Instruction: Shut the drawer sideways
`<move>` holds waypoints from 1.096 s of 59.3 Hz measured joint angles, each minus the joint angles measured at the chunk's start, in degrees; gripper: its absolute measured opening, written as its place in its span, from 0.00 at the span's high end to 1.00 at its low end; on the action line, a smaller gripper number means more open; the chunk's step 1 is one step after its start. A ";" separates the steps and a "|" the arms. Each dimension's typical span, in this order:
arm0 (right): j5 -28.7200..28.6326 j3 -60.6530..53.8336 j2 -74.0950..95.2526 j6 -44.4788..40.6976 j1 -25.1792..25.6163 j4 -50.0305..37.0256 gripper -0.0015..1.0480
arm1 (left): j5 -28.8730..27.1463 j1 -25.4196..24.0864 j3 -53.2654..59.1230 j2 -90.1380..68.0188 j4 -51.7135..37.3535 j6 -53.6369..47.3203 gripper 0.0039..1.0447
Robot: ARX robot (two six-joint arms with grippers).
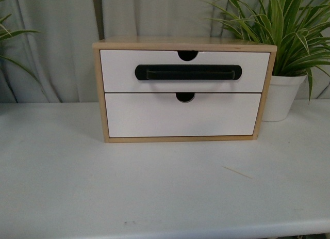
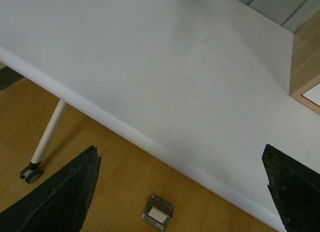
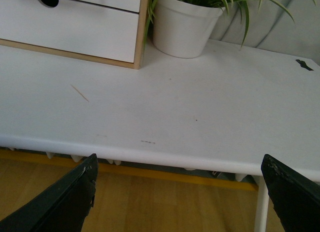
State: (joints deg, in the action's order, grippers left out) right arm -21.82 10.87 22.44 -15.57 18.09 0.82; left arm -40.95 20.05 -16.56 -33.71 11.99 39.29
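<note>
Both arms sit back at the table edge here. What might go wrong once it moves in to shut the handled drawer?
1. The cabinet seems to stand free on the table; a push on the drawer may shove the whole unit instead.
2. The plant pot stands close beside the cabinet, so the open right end effector might clip it.
3. The front view barely shows whether the drawer protrudes, so contact may be misjudged.

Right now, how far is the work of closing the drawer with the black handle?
Done, it seems: the drawer sits level with the cabinet frame in the front view, though a small gap would be hard to see head-on. In hand: nothing; the left pincer and right pincer are open and empty, near the table edge. Left: at most a check from the side.
</note>
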 joint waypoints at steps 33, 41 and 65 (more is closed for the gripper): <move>20.33 -8.07 -10.67 14.64 -14.80 -9.79 0.90 | 40.19 -17.66 14.21 17.00 -26.18 -38.05 0.89; 21.27 -8.35 -15.06 14.73 -17.79 -5.44 0.99 | 40.83 -19.80 15.80 19.37 -26.16 -38.45 0.96; 21.57 -10.54 -22.16 14.82 -17.88 -0.79 0.99 | 40.96 -19.91 16.09 30.16 -13.75 -38.86 0.96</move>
State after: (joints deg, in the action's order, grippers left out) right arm -0.25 0.34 0.27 -0.75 0.21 0.03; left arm 0.01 0.14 -0.47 -3.55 -1.76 0.43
